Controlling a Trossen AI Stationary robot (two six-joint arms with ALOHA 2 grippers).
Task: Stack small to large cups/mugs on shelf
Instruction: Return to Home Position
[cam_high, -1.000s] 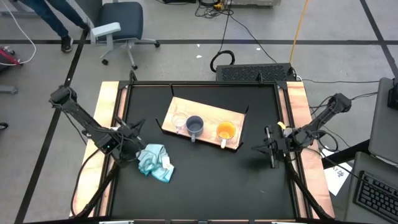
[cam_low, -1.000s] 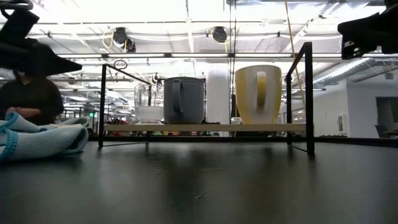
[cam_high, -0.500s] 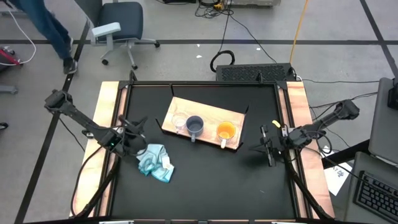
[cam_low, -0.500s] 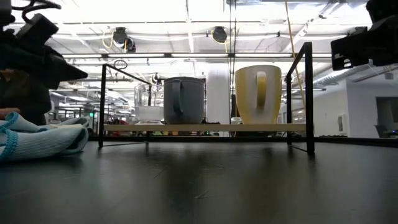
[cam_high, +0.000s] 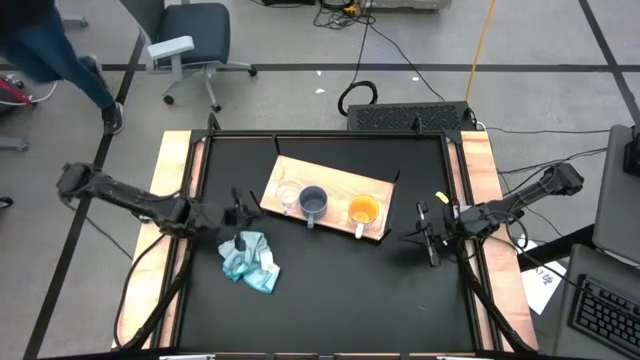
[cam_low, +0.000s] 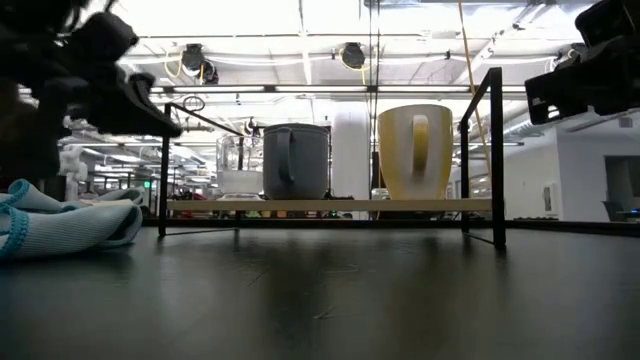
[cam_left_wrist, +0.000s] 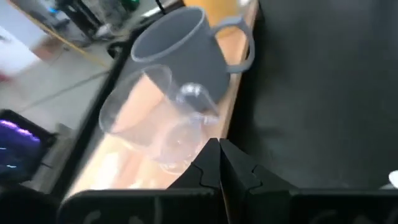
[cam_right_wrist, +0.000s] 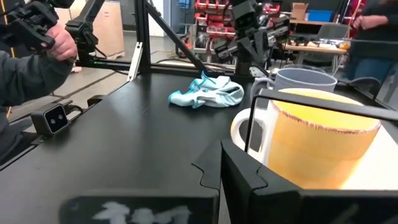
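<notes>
The light wooden shelf stands on thin black legs at the far middle of the table. On it stand, in a row from left to right, the clear glass cup, the grey-blue mug and the orange mug with its white handle. All three rest upright on their bases, as the low view shows for the glass cup, the grey-blue mug and the orange mug. My left gripper is shut and empty, just left of the shelf, pointing at the glass cup. My right gripper is shut and empty, right of the shelf, near the orange mug.
A crumpled light blue cloth lies on the black tabletop near the left gripper, on the near side. The shelf has a thin black frame with upright posts at its ends. A person stands beyond the table's left side.
My left gripper has gone toward the table's middle, over the cloth's far side, up to the shelf's left end and the glass cup. My right gripper has come down a little and shifted slightly toward the shelf. The cups and the cloth have stayed in place.
</notes>
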